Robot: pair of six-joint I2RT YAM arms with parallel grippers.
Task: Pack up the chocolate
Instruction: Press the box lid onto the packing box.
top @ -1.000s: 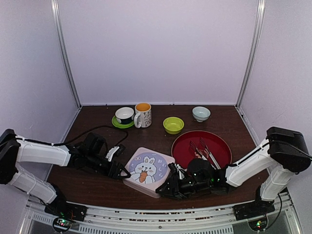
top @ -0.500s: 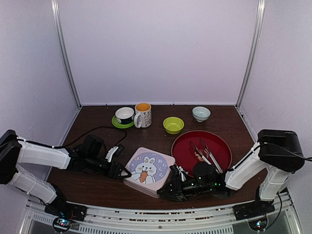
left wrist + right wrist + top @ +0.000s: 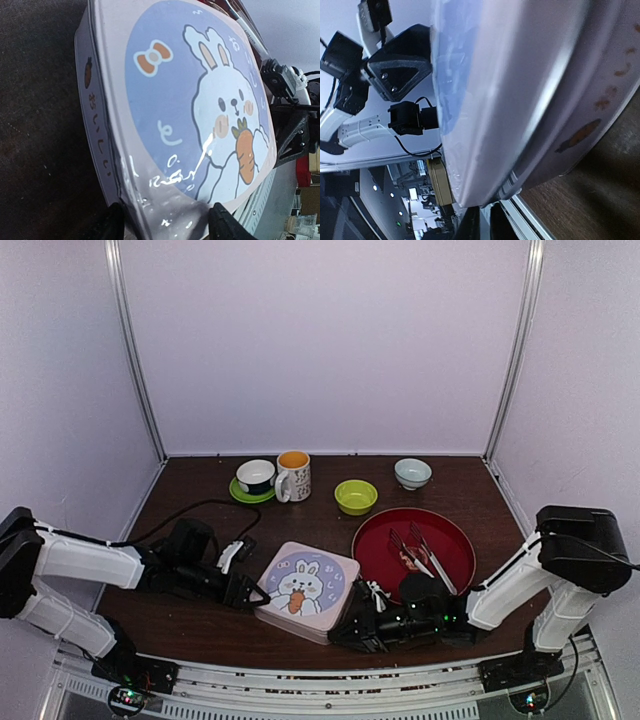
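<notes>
Low in the frame, a rabbit tin sits on the dark surface with its lid on. The left gripper is spread wide and clasps its left corner. The right gripper is at its lower right rim, fingers near together; I cannot tell if it grips. I cannot pick out the chocolate.

The box lid is glossy, covered by clear shiny film with a wrinkled edge; a silvery, metal-looking band runs round its side. The table is dark, matt and wood-grained, the tray smooth glossy red, the tongs bright metal. The left gripper has matt black plastic fingers
</notes>
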